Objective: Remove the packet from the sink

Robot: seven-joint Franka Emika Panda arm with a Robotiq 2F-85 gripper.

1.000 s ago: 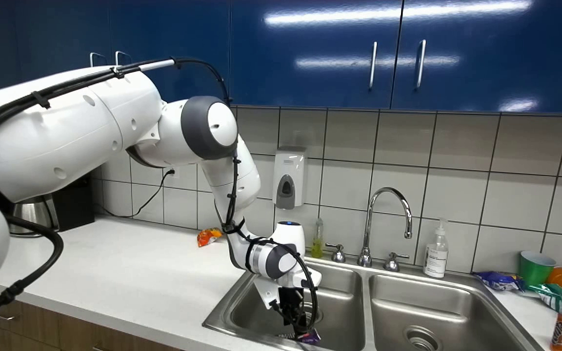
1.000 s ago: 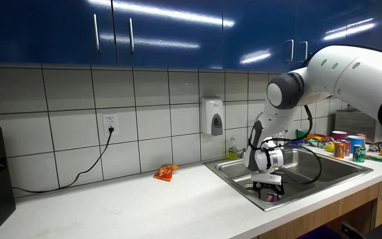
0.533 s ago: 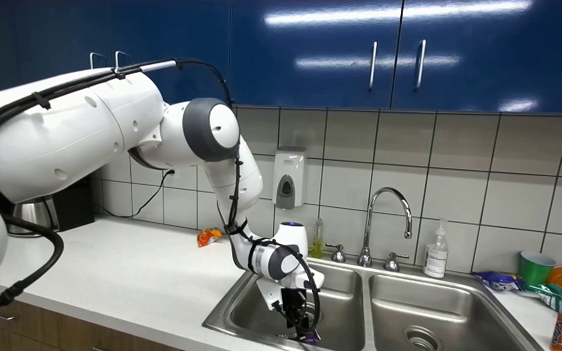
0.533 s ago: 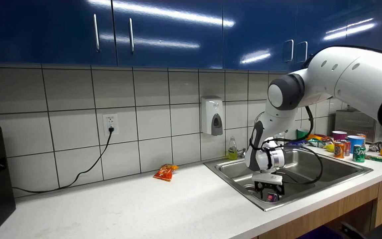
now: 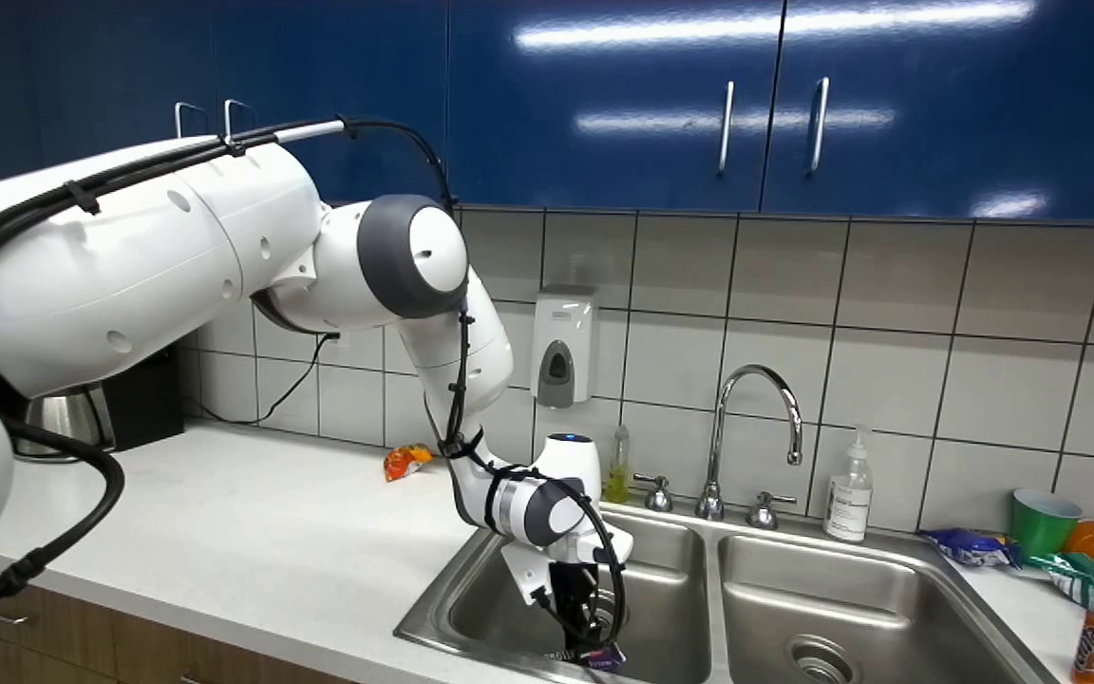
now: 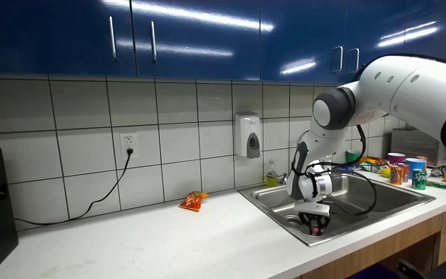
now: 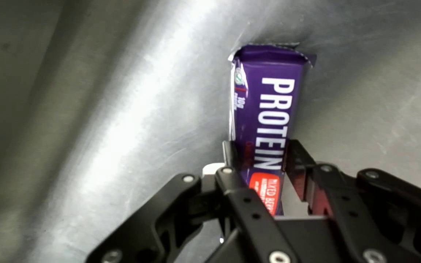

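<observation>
The packet (image 7: 265, 109) is a purple wrapper with white PROTEIN lettering and a red label, lying along the basin floor in the wrist view. My gripper (image 7: 261, 149) has its fingers against both long sides of it, near the middle, shut on it. The wrapper's lower end is partly hidden by the fingers. In an exterior view the packet (image 5: 606, 657) shows as a purple bit under the gripper, close to the front wall. The sink (image 5: 713, 598) has two steel basins, and the gripper reaches into the one nearer the soap dispenser.
A curved chrome faucet (image 5: 763, 375) and a pump bottle (image 5: 849, 494) stand behind the sink. The basin walls surround the gripper. An orange snack bag (image 6: 194, 201) lies on the white counter (image 6: 149, 240). Cups, cans such as a green can (image 6: 419, 179) and wrappers crowd the far side.
The fingers have come together on the packet, which were apart half a second ago. The packet has shifted slightly between them. The arm has stayed almost still.
</observation>
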